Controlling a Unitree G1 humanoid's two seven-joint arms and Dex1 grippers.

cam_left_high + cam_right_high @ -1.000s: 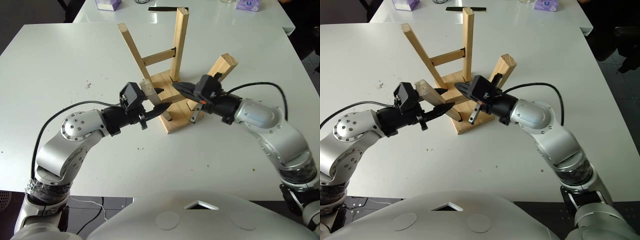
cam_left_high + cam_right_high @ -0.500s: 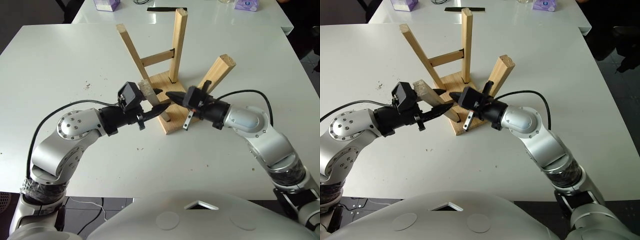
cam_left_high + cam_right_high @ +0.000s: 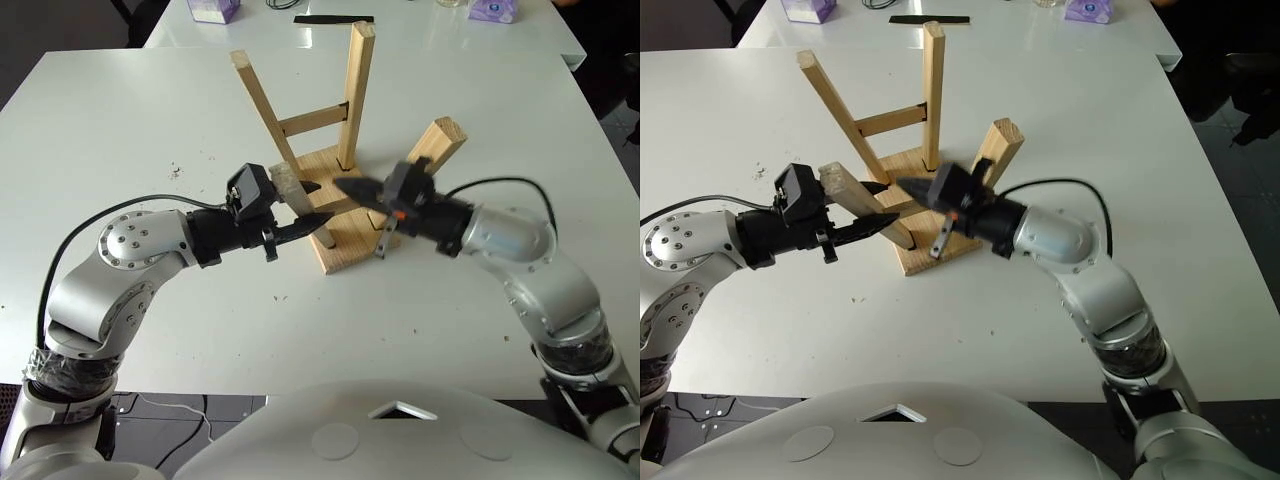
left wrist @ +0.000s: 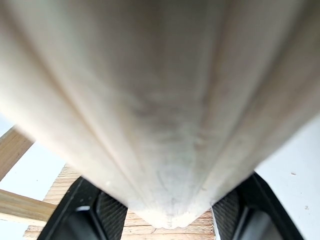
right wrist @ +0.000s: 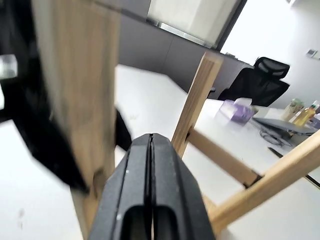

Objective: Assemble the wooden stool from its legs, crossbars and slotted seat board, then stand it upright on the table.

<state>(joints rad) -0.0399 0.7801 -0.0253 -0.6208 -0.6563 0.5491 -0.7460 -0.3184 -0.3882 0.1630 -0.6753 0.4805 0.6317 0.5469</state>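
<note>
Both grippers at the upturned stool (image 3: 357,90)
Left gripper (image 3: 322,199) pinches its near leg (image 3: 284,181); right gripper (image 3: 350,187), fingers pressed together, hovers close beside that leg above the seat board (image 3: 340,255), which lies flat on the table (image 3: 130,110).

The leg (image 4: 165,100) close before the right wrist camera is blurred and hides most of the left gripper's fingers (image 4: 112,220) (dark bits peek past it); the right gripper (image 3: 342,185) is smeared.
</note>
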